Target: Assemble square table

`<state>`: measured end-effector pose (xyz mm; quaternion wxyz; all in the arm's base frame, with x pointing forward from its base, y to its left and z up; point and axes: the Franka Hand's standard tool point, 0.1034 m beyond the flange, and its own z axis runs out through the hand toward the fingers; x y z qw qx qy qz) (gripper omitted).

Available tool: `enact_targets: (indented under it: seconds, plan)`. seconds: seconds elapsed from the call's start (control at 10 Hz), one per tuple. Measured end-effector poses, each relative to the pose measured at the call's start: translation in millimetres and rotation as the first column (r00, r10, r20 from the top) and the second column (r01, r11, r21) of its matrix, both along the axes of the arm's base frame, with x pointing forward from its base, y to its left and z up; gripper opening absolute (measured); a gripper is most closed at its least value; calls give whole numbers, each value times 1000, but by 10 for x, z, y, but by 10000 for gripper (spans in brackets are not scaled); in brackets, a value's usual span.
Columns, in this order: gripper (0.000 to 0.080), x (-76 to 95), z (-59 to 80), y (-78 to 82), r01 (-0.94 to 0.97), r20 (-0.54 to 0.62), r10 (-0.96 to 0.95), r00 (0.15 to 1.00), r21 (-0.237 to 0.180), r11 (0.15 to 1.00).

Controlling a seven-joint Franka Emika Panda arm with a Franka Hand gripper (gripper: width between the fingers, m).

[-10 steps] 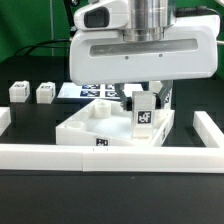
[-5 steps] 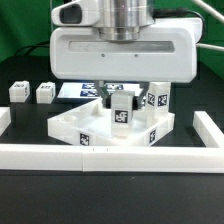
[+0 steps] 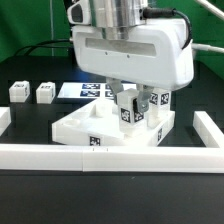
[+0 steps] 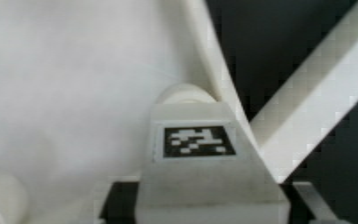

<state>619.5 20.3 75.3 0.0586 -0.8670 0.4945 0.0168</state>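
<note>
above square table top [image 3: 75,125], fingers [image 4: 123,205] clamp leg [image 3: 127,110] (black-and-white tag, unreadable code)

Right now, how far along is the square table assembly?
Done, it seems: one upright leg stands at a corner of the table top. In hand: the gripper holds a second leg over the top. Left: that leg, plus one loose leg and its neighbour on the exterior view's left.
</note>
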Motion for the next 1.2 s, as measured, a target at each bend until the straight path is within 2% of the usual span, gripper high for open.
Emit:
enact_targets:
  seconds: [0.1,0.2,0.6,0.8,0.9,1.0,1.1,1.2]
  plan:
    - [291,3,-9,86,67,-5,-67,998,1,998]
    - [291,2,-10,102,129,-12,-129,992,2,992]
    - [291,10,-12,66,331,-30,-331,943,8,944]
    - [291,9,-15,68,326,-30,-326,945,7,945]
    - [474,8,-16,69,322,-29,-322,946,7,947]
    - [588,8,-16,69,285,-24,-285,958,7,958]
    - [588,5,-22,73,257,-22,-256,966,3,967]
    - [637,3,-40,107,62,-6,-62,998,-23,998]
